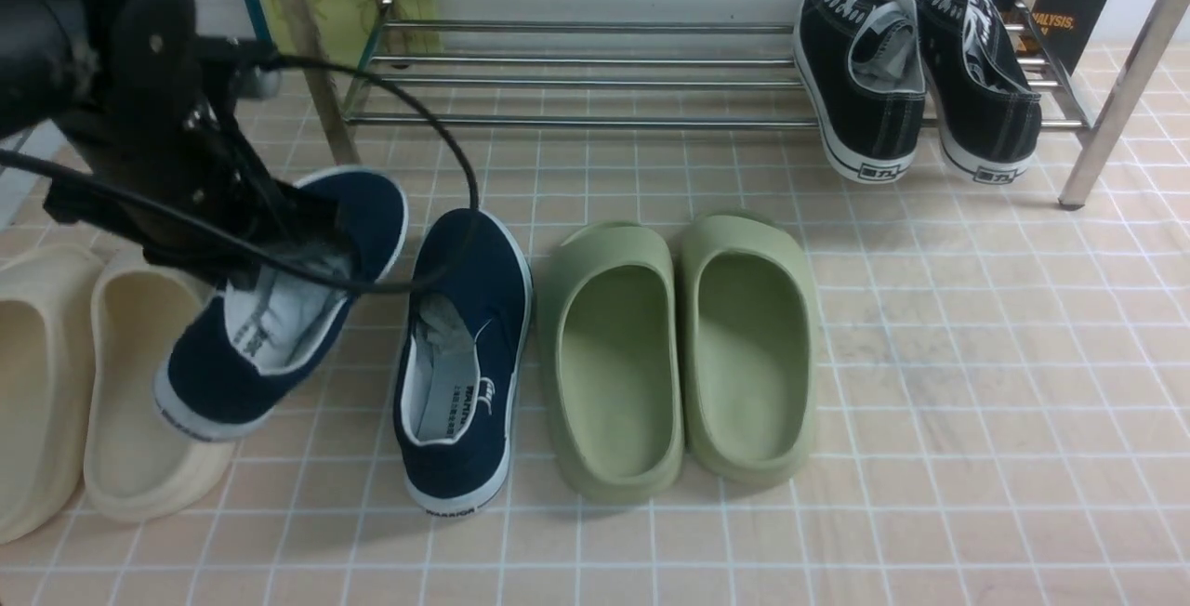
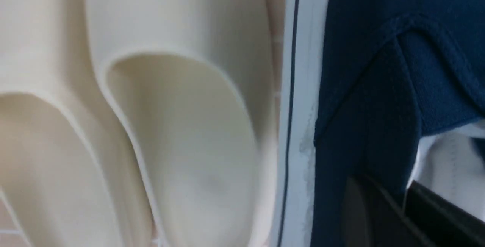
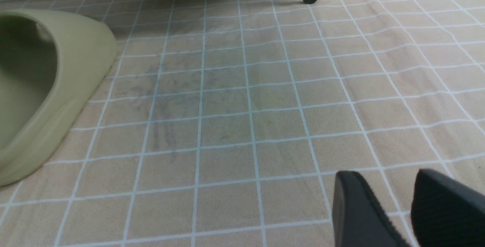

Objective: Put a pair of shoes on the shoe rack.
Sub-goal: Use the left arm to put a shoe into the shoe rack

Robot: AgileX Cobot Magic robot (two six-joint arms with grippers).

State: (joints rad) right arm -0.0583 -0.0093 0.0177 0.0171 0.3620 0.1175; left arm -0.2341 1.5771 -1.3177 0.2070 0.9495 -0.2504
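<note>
The left gripper [image 1: 297, 239] is clamped on the collar of the held navy shoe [image 1: 270, 318], tilted over a cream slide [image 1: 139, 383], heel low, toe raised toward the shoe rack [image 1: 595, 121]; the second navy shoe [image 1: 474, 309] lies flat on the tiles [image 1: 930, 355] beside it, toe to the rack, "WARRIOR" readable on its heel. I count two navy shoes, two cream slides, two green slides [image 1: 614, 355], two black lace-ups [image 1: 860, 76] on the rack. The right gripper [image 3: 386, 178] gapes empty.

Tiled floor [image 1: 930, 355] and shoe rack [image 1: 595, 121] suggest an entryway.
</note>
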